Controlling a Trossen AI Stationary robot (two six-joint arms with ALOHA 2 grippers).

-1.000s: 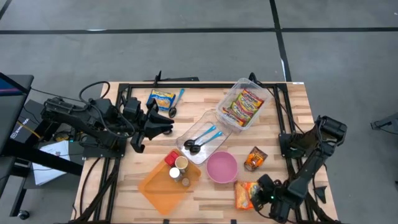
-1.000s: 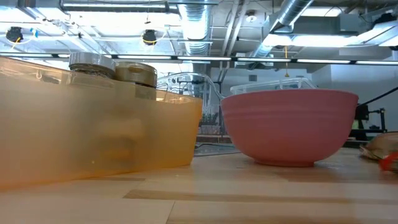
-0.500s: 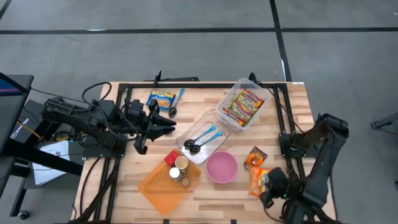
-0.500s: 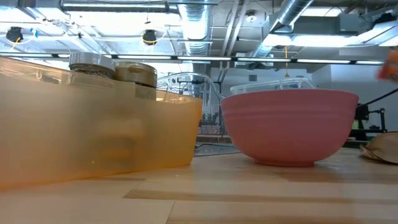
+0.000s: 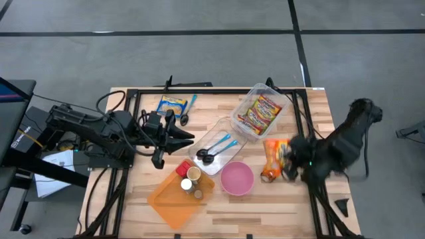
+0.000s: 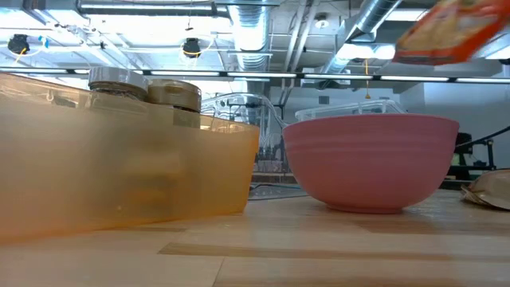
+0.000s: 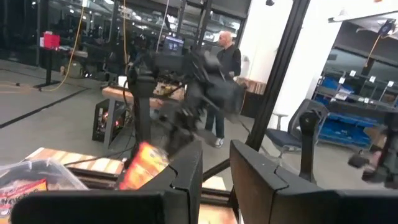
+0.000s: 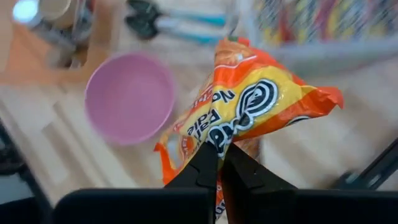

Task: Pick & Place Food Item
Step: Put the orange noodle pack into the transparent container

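The right hand [image 8: 217,163] is fully closed on the orange noodle packet [image 5: 273,151], pinching its lower edge between both fingers. The packet is clear of the bench [image 5: 319,99], held in the air to the right of the pink bowl [image 5: 236,178] and just in front of the clear tub [image 5: 260,109] that holds other packets. In the low view the packet [image 6: 448,32] shows high above the bowl [image 6: 369,162].

Change from the earlier frames: one second ago the packet lay on the bench at the near right corner, under the right hand. Half a second ago it was lifted beside the bowl. It now sits farther from the near edge, over the brown packet [image 5: 268,174] that lies on the bench. The right arm has swung from the near right corner toward the middle of the right side.

The left hand [image 5: 180,137] hovers over the left part of the bench, near the tray with two spoons [image 5: 214,150]. Its fingers stand slightly apart and hold nothing. It has shifted a little toward the tray.

The orange bin [image 5: 178,192] with jars has not moved.
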